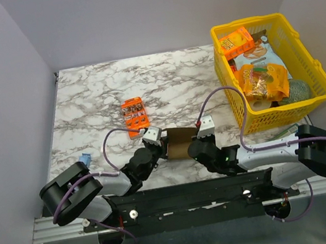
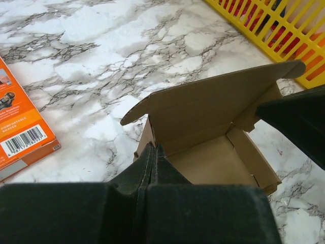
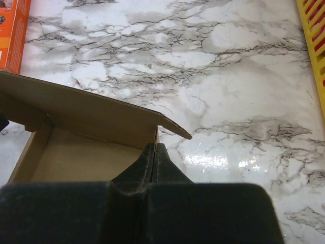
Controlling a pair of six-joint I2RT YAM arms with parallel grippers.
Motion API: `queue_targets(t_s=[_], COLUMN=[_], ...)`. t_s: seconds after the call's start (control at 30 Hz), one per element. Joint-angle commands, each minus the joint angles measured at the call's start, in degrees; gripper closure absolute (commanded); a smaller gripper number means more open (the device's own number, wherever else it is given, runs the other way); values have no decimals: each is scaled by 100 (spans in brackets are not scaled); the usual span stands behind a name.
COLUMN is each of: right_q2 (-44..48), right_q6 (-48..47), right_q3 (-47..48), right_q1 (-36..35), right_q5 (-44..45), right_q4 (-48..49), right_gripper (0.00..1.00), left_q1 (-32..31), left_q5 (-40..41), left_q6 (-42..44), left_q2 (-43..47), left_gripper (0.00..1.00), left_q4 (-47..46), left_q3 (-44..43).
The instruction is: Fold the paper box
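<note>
**At the near edge, a box half made**

Between the two arms, close to their bases, the paper box (image 1: pixel 178 142) sits on the marble table (image 1: pixel 85 104). It no longer lies as a flat sheet. The left wrist view shows a floor, raised side walls and a broad lid flap (image 2: pixel 213 96) leaning open above the hollow. We judge the tray shape to be largely formed.

Both claws are clenched, fingers pressed together with no gap. The left gripper (image 2: pixel 154 152) has its tips against the box's left wall. The right gripper (image 3: pixel 155 150) meets the right-hand corner, just under the flap's edge. We cannot tell whether either one nips the thin card or only pushes on it.

As we read it, the lid remains to be done: it must come down over the opening and its tabs go home. The near wall is hidden behind the fingers, so we cannot vouch for it.

An orange printed box (image 1: pixel 135 115) lies just beyond, and the yellow basket (image 1: pixel 319 80) stands well off to the right.
</note>
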State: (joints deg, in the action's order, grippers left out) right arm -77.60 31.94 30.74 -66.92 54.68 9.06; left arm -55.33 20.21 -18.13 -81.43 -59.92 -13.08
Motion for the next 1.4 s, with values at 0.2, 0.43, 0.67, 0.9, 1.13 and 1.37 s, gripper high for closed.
queue_targets(t_s=[0.2, 0.43, 0.67, 0.9, 1.13, 1.37], right_q2=[-115, -299, -107, 482, 808, 1518], right_q6=[1041, 1657, 2132, 2264, 2439, 2668], right_q3=[169, 520, 731, 854, 986, 951], right_q1=[-533, -735, -884, -1244, -1561, -1676], right_q5=[131, 429, 465, 369, 26, -456], right_q4=[-598, -1538, -2294, -2848, -3436, -4262], right_gripper=[99, 99, 94, 55, 23, 15], left_q1=[-557, -900, -1155, -1419, -1586, -1744], left_q5=[413, 862, 1292, 1767, 2022, 2171], left_q6=[-1324, -1492, -1518, -1544, -1501, -1386], left_q2=[382, 610, 742, 769, 751, 699], left_gripper=[100, 100, 100, 100, 100, 100], left_q4=[1412, 1834, 1931, 2099, 2055, 2116], left_q3=[-168, -160, -89, -125, -107, -195])
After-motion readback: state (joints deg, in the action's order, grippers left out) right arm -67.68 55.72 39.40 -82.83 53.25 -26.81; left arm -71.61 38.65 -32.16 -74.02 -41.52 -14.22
